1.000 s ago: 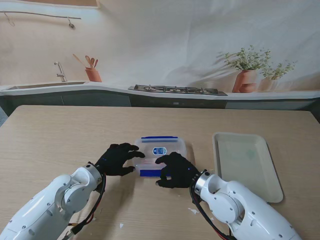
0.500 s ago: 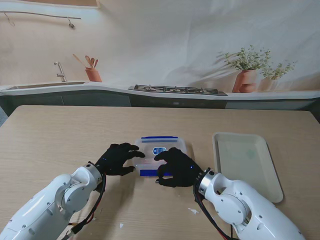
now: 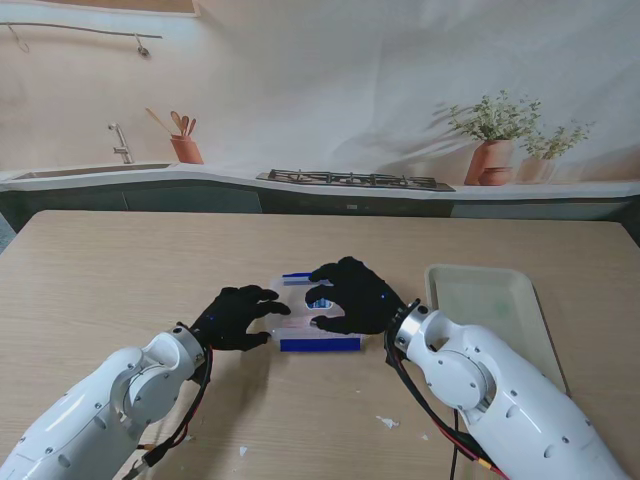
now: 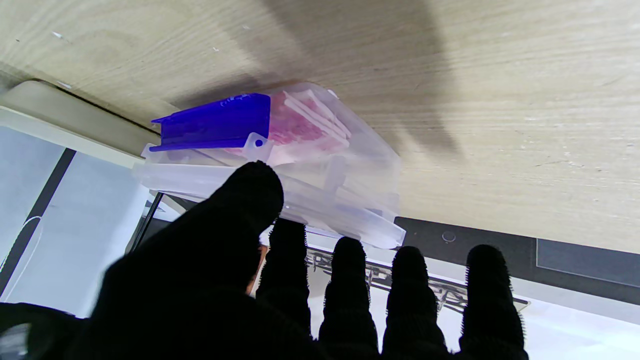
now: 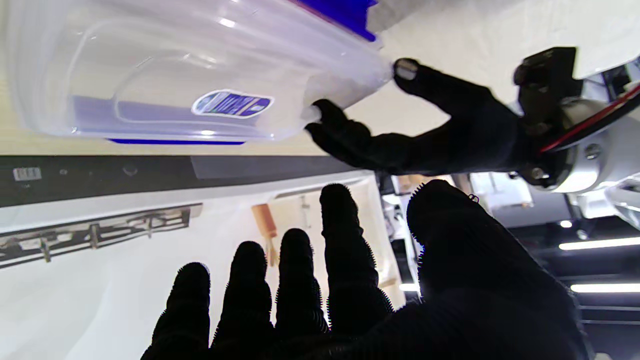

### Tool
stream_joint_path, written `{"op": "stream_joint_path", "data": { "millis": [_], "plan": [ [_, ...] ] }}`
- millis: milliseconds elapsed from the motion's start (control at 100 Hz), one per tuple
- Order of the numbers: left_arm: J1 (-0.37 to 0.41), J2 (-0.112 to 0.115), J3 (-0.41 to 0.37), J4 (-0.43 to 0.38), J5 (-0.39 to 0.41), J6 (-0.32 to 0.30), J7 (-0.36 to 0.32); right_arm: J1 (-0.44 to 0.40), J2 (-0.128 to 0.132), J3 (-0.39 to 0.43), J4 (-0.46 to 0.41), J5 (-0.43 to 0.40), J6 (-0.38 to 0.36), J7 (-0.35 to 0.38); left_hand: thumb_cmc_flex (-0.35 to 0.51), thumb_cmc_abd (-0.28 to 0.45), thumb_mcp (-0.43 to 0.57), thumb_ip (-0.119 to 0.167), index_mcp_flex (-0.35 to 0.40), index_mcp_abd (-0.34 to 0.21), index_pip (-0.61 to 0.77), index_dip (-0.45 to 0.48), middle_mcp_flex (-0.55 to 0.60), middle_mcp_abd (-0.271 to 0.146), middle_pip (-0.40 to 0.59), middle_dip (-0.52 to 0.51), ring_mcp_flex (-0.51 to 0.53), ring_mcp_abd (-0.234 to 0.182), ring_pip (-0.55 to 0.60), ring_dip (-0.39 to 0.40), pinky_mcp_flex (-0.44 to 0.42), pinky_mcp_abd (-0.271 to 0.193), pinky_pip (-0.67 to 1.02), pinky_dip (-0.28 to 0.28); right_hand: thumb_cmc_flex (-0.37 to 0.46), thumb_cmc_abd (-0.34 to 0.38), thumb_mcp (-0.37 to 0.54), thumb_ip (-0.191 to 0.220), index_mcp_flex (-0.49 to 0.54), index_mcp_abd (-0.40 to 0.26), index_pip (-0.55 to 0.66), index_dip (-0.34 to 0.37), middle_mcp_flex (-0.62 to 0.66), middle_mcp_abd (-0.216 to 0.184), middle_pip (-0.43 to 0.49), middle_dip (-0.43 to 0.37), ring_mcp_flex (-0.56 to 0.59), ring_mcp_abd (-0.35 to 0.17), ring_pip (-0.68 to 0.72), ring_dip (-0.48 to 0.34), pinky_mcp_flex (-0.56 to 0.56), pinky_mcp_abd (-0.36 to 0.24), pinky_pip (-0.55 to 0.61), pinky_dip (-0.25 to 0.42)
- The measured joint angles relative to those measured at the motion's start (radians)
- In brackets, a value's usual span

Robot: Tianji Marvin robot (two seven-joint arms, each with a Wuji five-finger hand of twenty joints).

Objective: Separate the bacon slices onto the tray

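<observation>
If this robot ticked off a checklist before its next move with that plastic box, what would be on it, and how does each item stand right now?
1. Box braced: ok. The left hand has fingertips against the side of the container.
2. Near clasp released: ok, it seems. The near blue clasp hangs flared out from the lid's edge.
3. Far clasp released: cannot tell. The far blue clasp is partly hidden by the right hand.
4. Right hand free: ok. It hovers over the lid, fingers spread, holding nothing.
5. Bacon inside: ok. Pink bacon slices show through the wall.
6. Tray ready: ok. The tray sits to the right with nothing on its visible part.
</observation>
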Motion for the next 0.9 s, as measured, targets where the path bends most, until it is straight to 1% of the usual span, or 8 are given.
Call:
{"op": "stream_joint_path", "data": {
  "millis": [150, 290, 370, 480, 660, 710, 810, 900],
  "plan": [
    [-0.002, 0.000, 0.001, 0.003, -0.003, 0.001, 0.000, 0.067, -0.001, -0.047, 0.053, 0.010, 0.058, 0.002, -0.014, 0.000, -0.001, 0.000, -0.008, -0.007, 0.000, 0.001, -0.005, -0.007, 0.000, 0.000, 0.000, 0.001, 0.000, 0.000, 0.000, 0.000, 0.000, 0.000, 0.010, 0.000, -0.001, 0.000, -0.001, 0.000, 0.000, -0.013, 0.000, 0.000, 0.000, 0.000, 0.000, 0.000, 0.000, 0.000, 0.000, 0.000, 0.000, 0.000],
    [-0.002, -0.001, 0.001, 0.004, -0.005, 0.001, 0.000, 0.125, -0.005, -0.094, 0.114, 0.018, 0.080, -0.002, -0.014, 0.000, -0.012, 0.000, -0.009, -0.007, 0.000, 0.001, -0.005, -0.007, -0.004, 0.000, 0.000, 0.009, 0.000, 0.000, 0.000, 0.000, 0.000, -0.009, 0.010, 0.002, -0.001, 0.000, -0.100, 0.001, -0.037, -0.038, -0.003, 0.000, 0.000, 0.000, 0.000, 0.000, 0.001, 0.000, 0.000, 0.000, 0.000, 0.000],
    [-0.002, -0.001, 0.001, 0.004, -0.005, 0.001, 0.000, 0.148, -0.010, -0.116, 0.140, 0.029, 0.106, -0.006, -0.014, 0.000, -0.014, 0.000, -0.009, -0.007, 0.000, 0.001, -0.005, -0.007, -0.005, 0.000, 0.000, 0.009, 0.000, 0.000, 0.000, 0.000, 0.000, -0.010, 0.010, 0.004, -0.002, 0.000, -0.123, 0.011, -0.046, -0.048, -0.013, 0.000, 0.000, 0.000, -0.003, 0.000, 0.001, 0.000, -0.001, 0.000, 0.000, 0.000],
    [-0.002, -0.001, 0.001, 0.005, -0.004, 0.001, 0.000, 0.174, -0.014, -0.143, 0.161, 0.057, 0.137, 0.001, -0.030, 0.002, -0.016, 0.000, -0.009, -0.007, 0.000, 0.001, -0.005, -0.007, -0.005, 0.000, 0.000, 0.009, 0.000, 0.000, 0.000, 0.000, 0.000, -0.010, 0.010, 0.013, -0.010, 0.000, -0.124, 0.012, -0.049, -0.050, -0.014, 0.000, 0.003, 0.001, -0.014, 0.000, 0.000, 0.000, -0.003, 0.000, 0.000, 0.000],
    [-0.005, -0.001, 0.003, 0.007, -0.005, 0.000, 0.001, 0.232, -0.024, -0.198, 0.225, 0.065, 0.165, -0.002, -0.032, 0.005, -0.026, 0.000, -0.009, -0.007, 0.000, 0.001, -0.005, -0.007, -0.006, 0.000, 0.000, 0.009, 0.000, 0.000, 0.000, 0.000, 0.000, -0.010, 0.012, 0.015, -0.018, 0.000, -0.120, 0.012, -0.023, -0.059, -0.025, 0.000, 0.011, 0.001, -0.014, 0.000, 0.000, 0.000, -0.013, -0.001, 0.000, 0.000],
    [-0.005, -0.001, 0.003, 0.007, -0.006, 0.000, 0.001, 0.246, -0.025, -0.210, 0.237, 0.071, 0.180, 0.007, -0.032, 0.005, -0.026, 0.000, -0.009, -0.007, 0.000, 0.001, -0.005, -0.007, -0.006, 0.000, 0.000, 0.009, 0.000, 0.000, 0.000, 0.000, 0.000, -0.010, 0.028, 0.025, -0.021, 0.000, -0.119, 0.012, -0.020, -0.060, -0.025, 0.000, 0.011, 0.001, -0.014, 0.000, -0.007, 0.000, -0.015, -0.002, 0.000, 0.002],
    [-0.005, -0.001, 0.004, 0.008, -0.006, 0.000, 0.000, 0.268, -0.025, -0.235, 0.252, 0.074, 0.217, 0.026, -0.032, 0.005, -0.027, 0.000, -0.010, -0.007, 0.000, 0.001, -0.008, -0.007, -0.006, 0.000, 0.000, 0.009, -0.001, 0.000, 0.000, 0.000, 0.000, -0.010, 0.026, 0.026, -0.030, 0.000, -0.121, 0.012, -0.011, -0.072, -0.025, 0.000, 0.011, -0.006, -0.014, 0.000, -0.023, -0.007, -0.023, -0.002, 0.000, 0.012],
    [-0.006, 0.000, 0.005, 0.008, -0.006, 0.000, 0.000, 0.290, -0.029, -0.259, 0.281, 0.085, 0.225, 0.025, -0.033, 0.005, -0.027, 0.000, -0.013, -0.007, 0.000, 0.001, -0.010, -0.007, -0.006, 0.000, 0.000, 0.009, -0.001, 0.000, 0.000, 0.000, 0.000, -0.010, 0.026, 0.026, -0.044, 0.000, -0.134, 0.012, -0.012, -0.088, -0.025, 0.000, -0.035, -0.028, -0.014, 0.000, -0.035, -0.011, -0.025, -0.003, 0.000, 0.013]
  ]
}}
